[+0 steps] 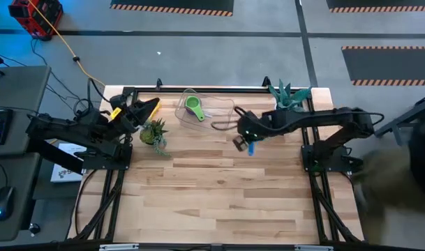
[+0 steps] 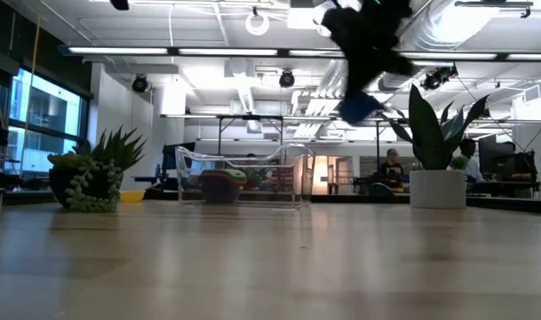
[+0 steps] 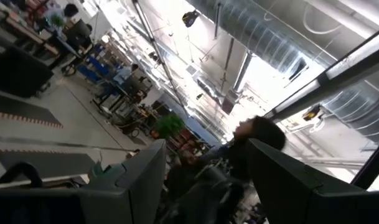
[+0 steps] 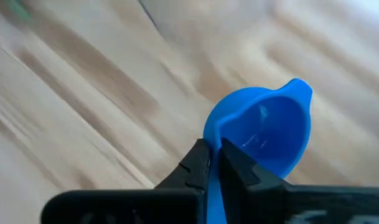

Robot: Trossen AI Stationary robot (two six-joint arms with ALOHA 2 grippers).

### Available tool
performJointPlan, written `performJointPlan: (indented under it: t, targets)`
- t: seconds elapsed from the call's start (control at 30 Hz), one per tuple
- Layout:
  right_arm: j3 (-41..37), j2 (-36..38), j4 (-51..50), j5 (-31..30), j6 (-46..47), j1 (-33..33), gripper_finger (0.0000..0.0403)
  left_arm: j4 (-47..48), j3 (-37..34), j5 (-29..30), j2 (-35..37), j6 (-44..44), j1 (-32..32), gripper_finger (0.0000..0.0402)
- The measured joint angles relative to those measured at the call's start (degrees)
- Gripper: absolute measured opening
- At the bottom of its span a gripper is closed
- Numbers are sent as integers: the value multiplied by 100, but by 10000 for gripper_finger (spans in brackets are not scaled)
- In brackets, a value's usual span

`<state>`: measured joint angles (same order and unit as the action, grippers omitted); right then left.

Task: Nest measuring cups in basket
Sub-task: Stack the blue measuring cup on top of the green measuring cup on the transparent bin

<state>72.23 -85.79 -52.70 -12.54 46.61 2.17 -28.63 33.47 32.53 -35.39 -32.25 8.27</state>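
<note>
The clear basket (image 1: 213, 111) stands near the table's far edge, with a green cup (image 1: 193, 106) in it. In the low view the basket (image 2: 279, 173) also shows a dark red cup (image 2: 219, 188) on its floor. My right gripper (image 1: 245, 142) hovers just right of the basket, toward the near side, shut on a blue cup (image 1: 251, 148). The low view shows that blue cup (image 2: 359, 108) high above the table. My left gripper (image 1: 144, 113) waits at the far left, tipped upward and open (image 3: 205, 149); a yellow shape (image 1: 151, 107) shows at its tip. My right gripper (image 4: 215, 163) pinches the blue cup's handle (image 4: 214, 194) between its two fingers, just behind the bowl. The bowl (image 4: 264, 134) sticks out beyond the fingertips with its open side in view. The cup is lifted clear of the table.
A small potted plant (image 1: 154, 132) stands left of the basket, close to my left gripper. A spiky plant in a white pot (image 1: 289, 95) stands at the far right corner. People sit in the room beyond the table (image 2: 393, 169). Bare wood (image 1: 212, 188) fills the near half.
</note>
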Motion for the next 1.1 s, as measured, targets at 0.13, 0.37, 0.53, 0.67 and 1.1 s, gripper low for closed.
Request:
performJointPlan:
  t: [0.13,0.37,0.53,0.67,1.1]
  targets:
    - [1355,-650,209,-674,-535,102,2,-3,0,100,26,187,0,215]
    - [3952,-2410,402,-1538,-1977,518,1,16,0,97,15,246,-2,215]
    - [5483,-3710,322,-1468,-2828,757,1,10,0,-10,17,158,-2,215]
    - [6294,-4576,104,-1129,-3060,949,1,7,0,-73,17,-44,-1,215]
    - [5636,-4991,511,-1132,-3198,1268,3,44,0,-190,17,-63,0,215]
